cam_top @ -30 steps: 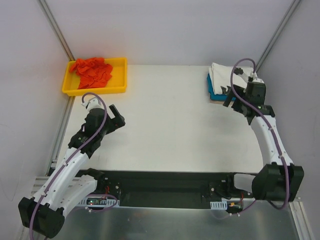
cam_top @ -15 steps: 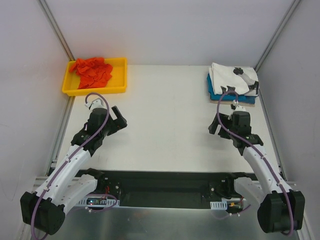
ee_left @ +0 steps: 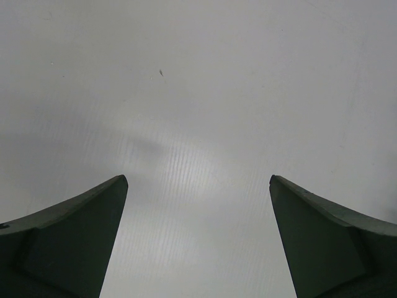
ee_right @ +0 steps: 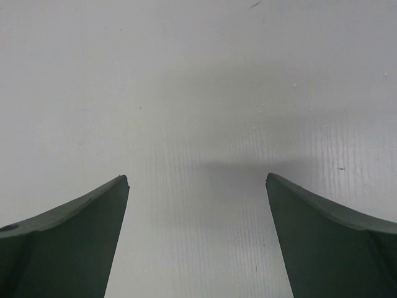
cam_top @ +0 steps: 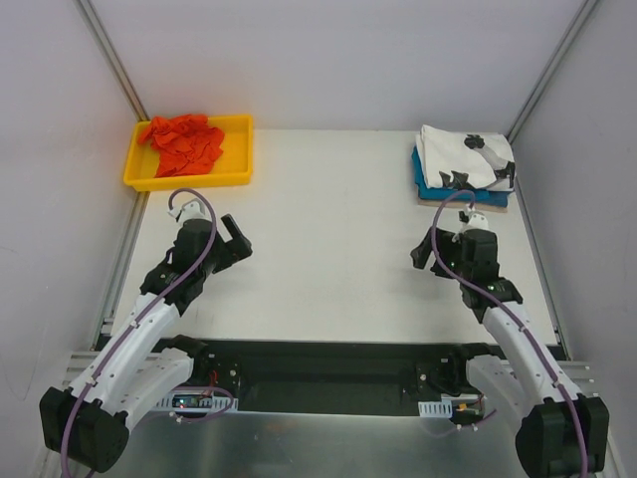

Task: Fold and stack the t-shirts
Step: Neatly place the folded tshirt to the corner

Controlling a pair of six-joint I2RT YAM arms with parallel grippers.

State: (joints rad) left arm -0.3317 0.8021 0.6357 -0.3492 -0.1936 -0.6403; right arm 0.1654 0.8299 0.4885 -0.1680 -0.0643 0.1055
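Observation:
A folded white t-shirt with black marks (cam_top: 466, 157) lies on a folded teal-blue t-shirt (cam_top: 430, 186) at the table's far right. An orange-red t-shirt (cam_top: 184, 141) lies crumpled in the yellow tray (cam_top: 235, 171) at the far left. My left gripper (cam_top: 236, 237) is open and empty over bare table, below the tray; in the left wrist view (ee_left: 198, 180) only table shows between its fingers. My right gripper (cam_top: 430, 254) is open and empty over bare table, near side of the stack; the right wrist view (ee_right: 197, 179) shows only table.
Grey walls with metal rails close the table at left, right and back. A black base plate (cam_top: 328, 373) runs along the near edge between the arm bases.
My right arm has drawn back from the white shirt on the stack toward the near side, leaving the shirt uncovered. My left gripper has shifted only slightly.

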